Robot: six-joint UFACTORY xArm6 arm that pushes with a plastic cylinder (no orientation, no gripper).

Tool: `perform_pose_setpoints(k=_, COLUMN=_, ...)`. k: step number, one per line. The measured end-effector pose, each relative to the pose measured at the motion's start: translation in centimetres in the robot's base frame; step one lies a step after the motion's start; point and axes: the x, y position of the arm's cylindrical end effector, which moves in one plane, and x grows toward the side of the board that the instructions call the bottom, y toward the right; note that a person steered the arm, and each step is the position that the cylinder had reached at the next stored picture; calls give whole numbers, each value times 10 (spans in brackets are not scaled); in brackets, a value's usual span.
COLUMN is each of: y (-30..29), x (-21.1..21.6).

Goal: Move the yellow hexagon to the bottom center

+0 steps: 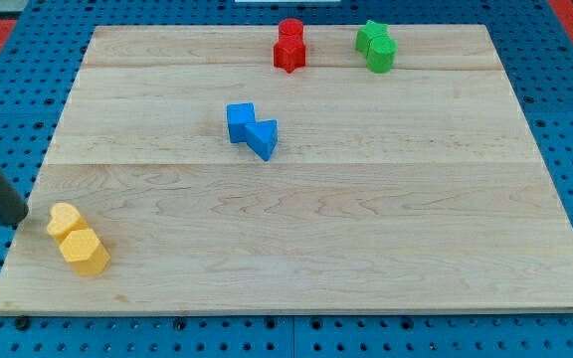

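Observation:
The yellow hexagon (86,251) lies near the board's bottom left corner. A yellow heart-shaped block (64,219) touches it on its upper left side. My tip (16,223) is at the board's left edge, just left of the yellow heart, a short gap away from it. The dark rod rises from the tip toward the view's upper left.
A blue cube (241,122) and a blue triangular block (264,138) touch near the board's middle. Two red blocks (289,45) and two green blocks (376,46) sit at the view's top. The wooden board (366,229) lies on a blue pegboard.

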Motion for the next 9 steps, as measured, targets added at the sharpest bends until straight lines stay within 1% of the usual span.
perform_pose_setpoints(k=3, y=64, x=42)
perform_pose_setpoints(k=4, y=158, x=45)
perform_pose_setpoints(k=5, y=207, x=36)
perform_pose_setpoints(k=6, y=189, x=32)
perform_pose_setpoints(k=7, y=185, x=22)
perform_pose_setpoints(k=8, y=242, x=31)
perform_pose_setpoints(k=9, y=319, x=25)
